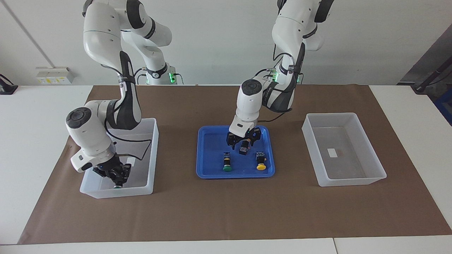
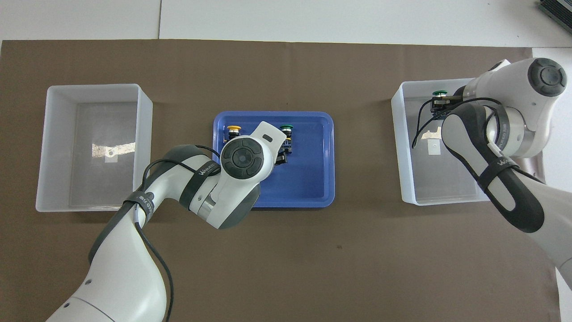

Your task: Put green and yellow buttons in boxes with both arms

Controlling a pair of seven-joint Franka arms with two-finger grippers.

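My right gripper (image 1: 117, 179) is shut on a green button (image 1: 116, 185) and holds it low inside the box (image 1: 154, 141) at the right arm's end; the cap also shows in the overhead view (image 2: 439, 93). My left gripper (image 1: 243, 143) is open, low over the blue tray (image 1: 212, 148), its fingers on either side of a yellow button's black body (image 1: 243, 151). Another green button (image 1: 226, 164) and another yellow button (image 1: 260, 163) lie in the tray, farther from the robots. The second box (image 1: 353, 181) holds only a white label.
Brown paper (image 1: 226, 211) covers the table's middle. In the overhead view my left wrist (image 2: 243, 156) hides part of the tray (image 2: 313, 170). The two boxes (image 2: 397, 134) (image 2: 42, 147) stand at either end of the tray.
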